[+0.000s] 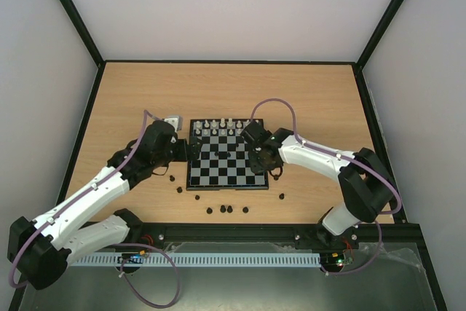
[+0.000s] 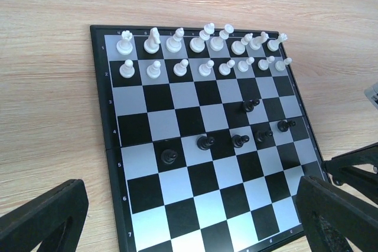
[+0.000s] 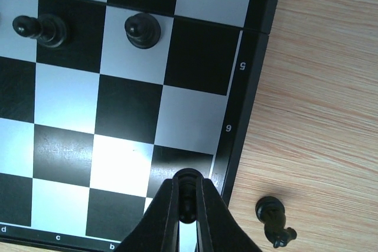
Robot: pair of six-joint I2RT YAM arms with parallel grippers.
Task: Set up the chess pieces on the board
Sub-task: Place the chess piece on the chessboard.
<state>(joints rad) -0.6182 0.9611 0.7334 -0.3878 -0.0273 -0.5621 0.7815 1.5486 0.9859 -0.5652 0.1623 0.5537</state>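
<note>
Right hand [image 3: 188,205] was clamped on a small black chessman [image 3: 188,188], held low over an edge square of the glossy black-and-silver chessboard [image 3: 235,123], apparently to seat it in black's home ranks. White chessmen [image 2: 201,51] filled their two far rows; several black ones [image 2: 236,140] stood stray mid-board. Left hand [image 2: 189,205] hung at the board's edge, fingers apart, empty. More black pieces [image 1: 226,209] waited on the wooden surface [image 1: 131,92].
</note>
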